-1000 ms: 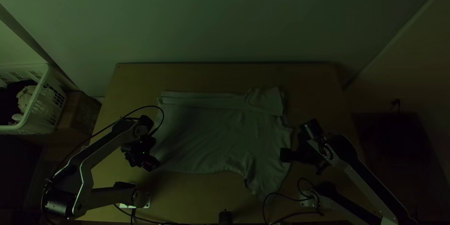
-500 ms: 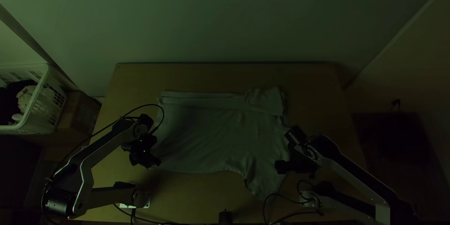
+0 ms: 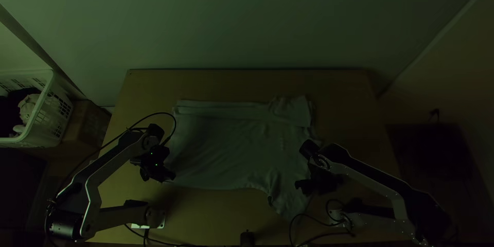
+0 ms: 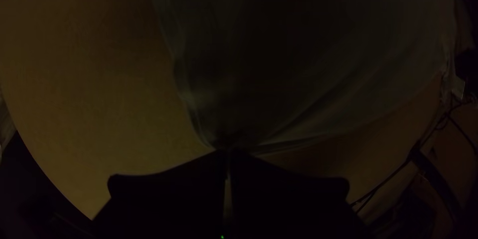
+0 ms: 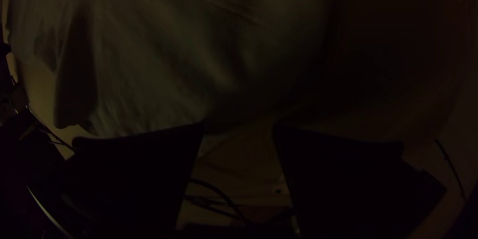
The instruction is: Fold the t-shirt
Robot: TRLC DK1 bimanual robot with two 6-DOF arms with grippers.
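On one table (image 3: 231, 83) | one t-shirt (image 3: 221, 149) | left tool (image 3: 169, 177) closed on its corner | right tool (image 3: 301, 186) partly open, empty

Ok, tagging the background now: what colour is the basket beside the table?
The basket is white, clearest in the top view.

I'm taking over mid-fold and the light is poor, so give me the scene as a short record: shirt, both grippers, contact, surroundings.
shirt: t-shirt spread on the table, with a strip folded along its far side
left gripper: left gripper at the shirt's near-left corner, fingers together
left contact: cloth gathered between the fingertips
right gripper: right gripper by the near-right sleeve, fingers apart
right contact: cannot tell whether it touches cloth
surroundings: white basket holding cloth, beyond the table's left edge
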